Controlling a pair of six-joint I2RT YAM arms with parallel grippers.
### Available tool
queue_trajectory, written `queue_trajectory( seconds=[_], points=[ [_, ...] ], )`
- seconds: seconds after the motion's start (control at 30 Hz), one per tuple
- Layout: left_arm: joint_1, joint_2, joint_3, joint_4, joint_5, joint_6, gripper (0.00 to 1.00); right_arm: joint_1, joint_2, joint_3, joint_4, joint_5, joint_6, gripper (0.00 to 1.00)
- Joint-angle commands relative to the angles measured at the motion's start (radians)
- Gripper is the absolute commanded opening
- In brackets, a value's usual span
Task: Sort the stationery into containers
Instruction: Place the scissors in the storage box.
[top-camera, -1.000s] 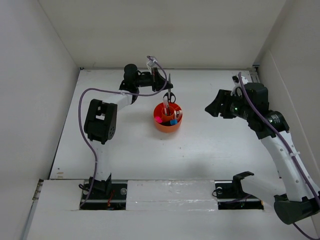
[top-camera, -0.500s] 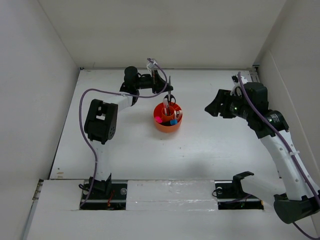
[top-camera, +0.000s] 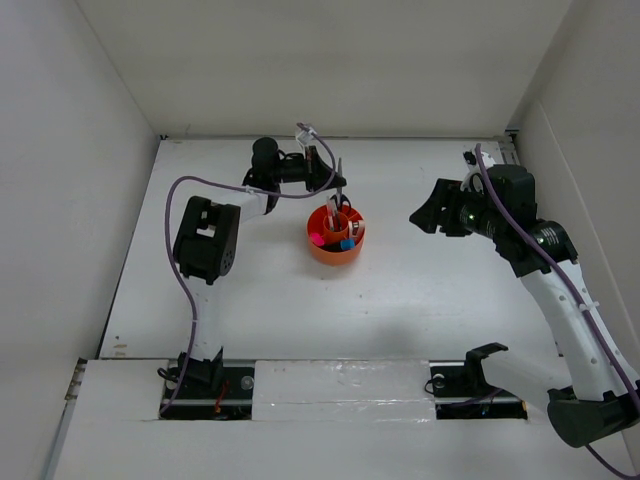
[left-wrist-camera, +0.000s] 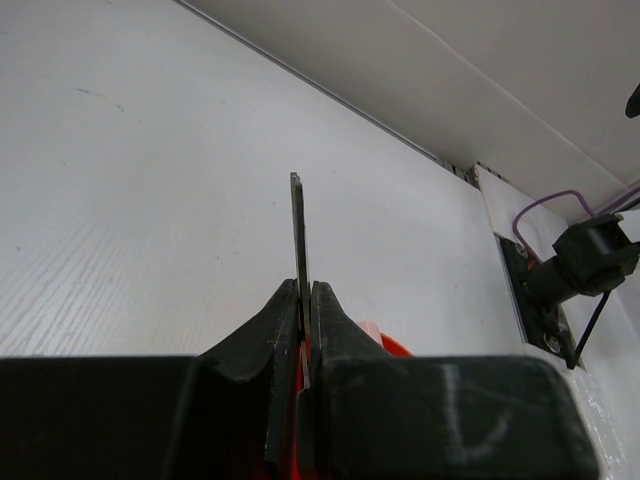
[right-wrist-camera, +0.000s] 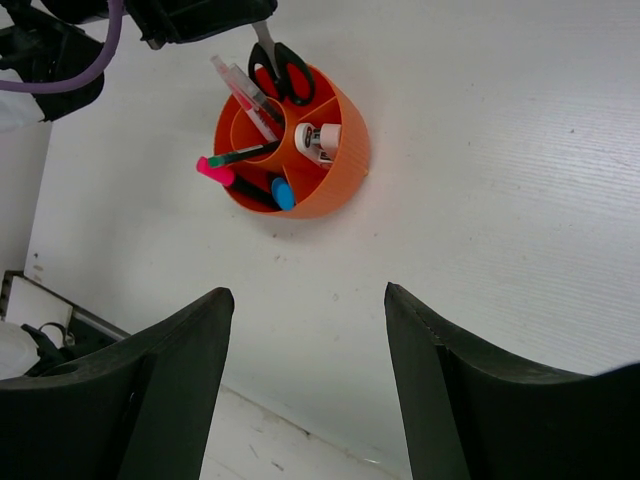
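The round orange organiser stands mid-table and also shows in the right wrist view. My left gripper is shut on the blade of the black-handled scissors, which stand upright with the handles in a rear wedge. In the left wrist view the blade sticks up between the closed fingers. The organiser holds the pink pen, a thin pen, the pink-capped marker, the blue-capped marker and the pink-white clip piece. I cannot see the eraser. My right gripper hovers open and empty to the right.
White walls enclose the table on the left, back and right. A purple cable runs along my right arm. The arm bases stand on the near rail.
My left arm has shifted slightly, still holding the scissors over the organiser. The right arm has not moved.
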Motion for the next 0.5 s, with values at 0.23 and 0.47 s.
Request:
queue_trajectory(
  seconds=[0.23, 0.47],
  points=[
    [-0.016, -0.015, -0.016, 0.037, 0.032, 0.035, 0.0, 0.006, -0.004, 0.042, 0.022, 0.01, -0.018, 0.68],
    [-0.016, -0.024, -0.058, 0.037, 0.023, 0.054, 0.0, 0.006, -0.004, 0.042, 0.022, 0.01, -0.018, 0.68]
  ],
)
